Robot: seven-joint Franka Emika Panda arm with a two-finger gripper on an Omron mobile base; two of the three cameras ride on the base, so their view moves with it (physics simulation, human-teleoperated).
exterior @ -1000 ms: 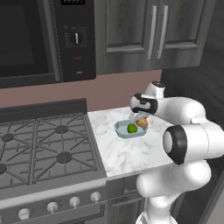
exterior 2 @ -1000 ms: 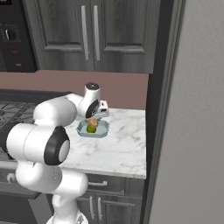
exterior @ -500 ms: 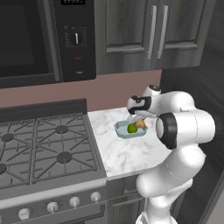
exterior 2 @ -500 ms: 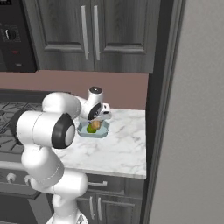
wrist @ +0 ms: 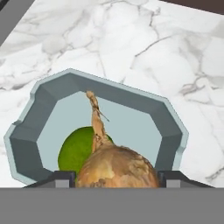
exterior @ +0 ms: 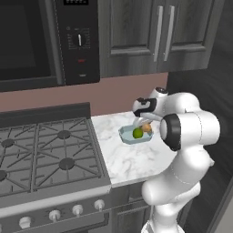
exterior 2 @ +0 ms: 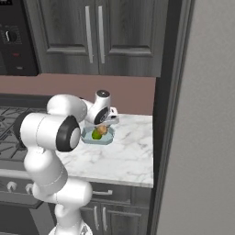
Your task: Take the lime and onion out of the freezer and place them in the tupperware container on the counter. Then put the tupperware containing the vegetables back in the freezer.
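Left base view: the claw [exterior: 142,122] hangs over the tupperware container [exterior: 135,135], which sits on the tabletop [exterior: 127,159] near its back edge, a short gap from the stove [exterior: 45,154]. The lime [exterior: 137,133] lies inside the tray; the onion [exterior: 146,128] sits just beside it under the claw, lowered here because the tray is where both belong.

Right base view: the tray [exterior 2: 97,137] lies toward the tabletop's [exterior 2: 124,156] back left corner, its long axis roughly along the back edge. Lime [exterior 2: 96,135] and onion [exterior 2: 103,130] sit side by side along it.

Hand view: the 2 fingertips [wrist: 64,178] flank the onion [wrist: 117,168], its dry stem pointing away toward the tray's far wall [wrist: 122,94]. The jaws look closed on it, though contact at the pads is hard to confirm. The lime [wrist: 78,151] rests behind it, touching.
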